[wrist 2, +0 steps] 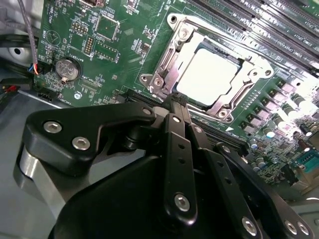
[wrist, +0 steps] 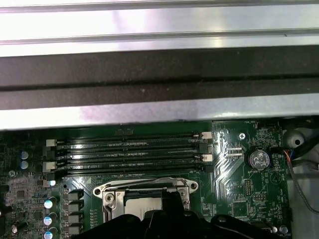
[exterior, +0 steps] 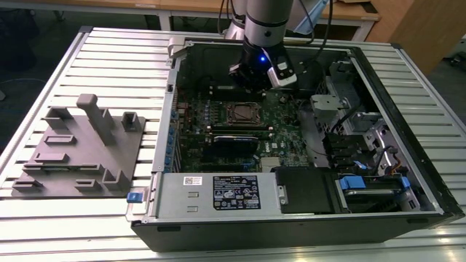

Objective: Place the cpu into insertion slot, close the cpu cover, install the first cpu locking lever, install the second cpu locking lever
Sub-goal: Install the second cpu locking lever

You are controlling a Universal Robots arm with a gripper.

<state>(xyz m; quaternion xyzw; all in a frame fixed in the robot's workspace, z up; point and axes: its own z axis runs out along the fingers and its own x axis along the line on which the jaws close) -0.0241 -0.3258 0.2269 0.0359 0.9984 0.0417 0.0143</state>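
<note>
The cpu (wrist 2: 212,74) lies flat in the insertion slot (exterior: 243,113) on the green motherboard, its pale metal top showing. The silvery cpu cover (wrist 2: 167,64) is down over it, framing the chip through its square window. My gripper (wrist 2: 177,99) hangs just above the board beside the socket's edge, its black fingers shut together with nothing between them. In the exterior view the gripper (exterior: 254,87) stands above the far side of the socket. The first wrist view shows the socket (wrist: 124,199) partly hidden behind the gripper body. How the locking levers stand I cannot tell.
Long black memory slots (wrist: 129,149) run beside the socket, and a coin battery (wrist 2: 67,68) sits nearby. A black card (exterior: 237,139) lies nearer the power supply (exterior: 211,191). The case wall (wrist: 149,64) rises close behind. A grey fixture block (exterior: 80,147) stands outside the case.
</note>
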